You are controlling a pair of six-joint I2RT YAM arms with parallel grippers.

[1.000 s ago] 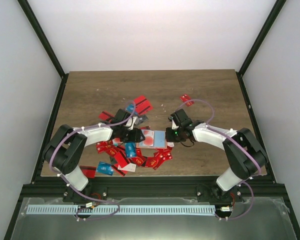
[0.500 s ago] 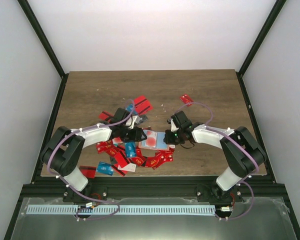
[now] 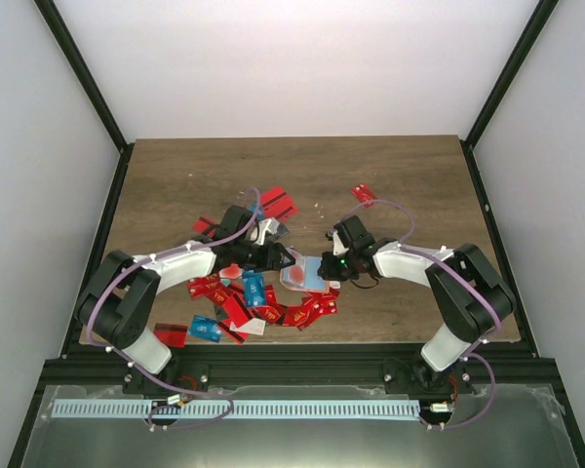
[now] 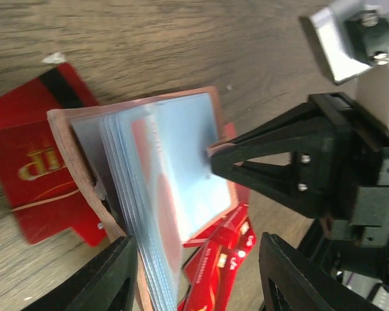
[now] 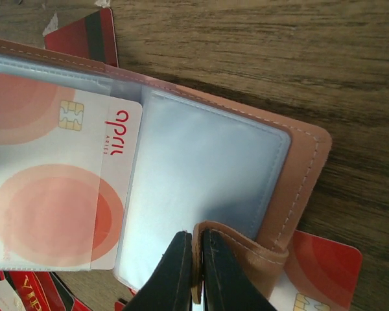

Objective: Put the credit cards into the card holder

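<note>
The tan card holder (image 3: 307,272) lies open at mid-table, its clear sleeves fanned up. One sleeve holds a white card with red circles (image 5: 58,175). My right gripper (image 3: 325,265) is shut on the holder's tan leather tab (image 5: 246,249), its fingers (image 5: 196,259) pressed together on it. My left gripper (image 3: 276,258) is open. In the left wrist view its jaws (image 4: 198,249) stand wide apart, with the edge of the sleeve stack (image 4: 175,168) close to the left finger. Red credit cards (image 3: 244,297) lie scattered under and beside the holder.
More red cards with black stripes (image 3: 276,205) lie behind the left gripper, and one red card (image 3: 364,194) lies apart at the far right. Blue cards (image 3: 203,329) sit near the front left edge. Black frame posts border the table.
My left gripper has moved right and slightly away, and the holder's left side has risen, so the sleeves now stand tilted instead of flat. The right gripper has stayed put on the tab.
</note>
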